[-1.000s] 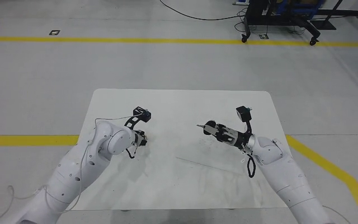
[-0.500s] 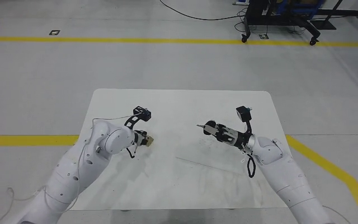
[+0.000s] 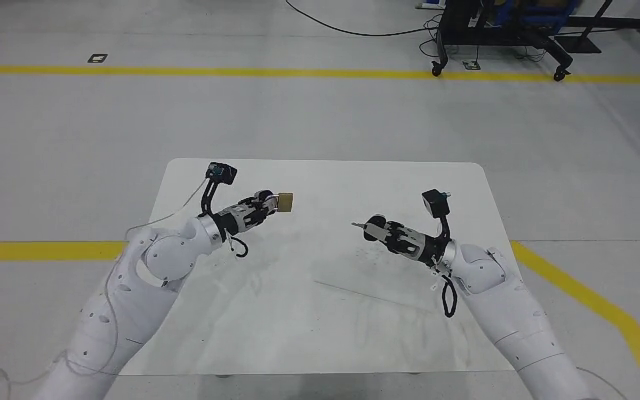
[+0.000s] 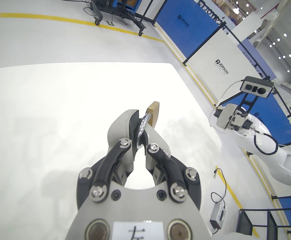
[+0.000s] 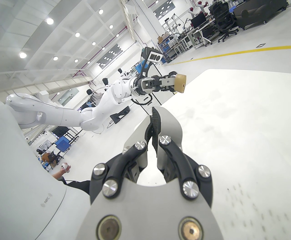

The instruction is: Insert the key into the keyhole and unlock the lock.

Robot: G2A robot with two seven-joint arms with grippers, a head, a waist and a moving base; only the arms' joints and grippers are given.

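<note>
Up over the far-left part of the table point(image 3: 330, 320), got the left gripper point(image 3: 266, 206) clamped on the lock point(image 3: 285, 203), with the brass body poking out past the fingertips and held clear of the tabletop. Not far in from the far edge there, and well in from the left one. Across on the right half, got the right gripper point(image 3: 373, 229) squeezed shut on what looks like the key point(image 3: 356, 226), just a thin metal sliver aimed at the lock. Well apart, those two, with a stretch of bare white top in between. Loads of open surface toward the near edge as well.

Around the table, just plain grey floor point(image 3: 100, 150) with yellow lines point(image 3: 300, 72) and a black cart point(image 3: 500, 30) way off at the back.

From the left wrist, can make out the silver shackle point(image 4: 143, 121) pinched between the pads point(image 4: 136, 136), with the lock body seen edge-on. From the right wrist, get the lock's flat end face point(image 5: 180, 83) turned toward the camera instead, plus that gripper's own fingers point(image 5: 168, 127) pressed tight together and a bright hall with ceiling lights point(image 5: 50, 21) behind.
</note>
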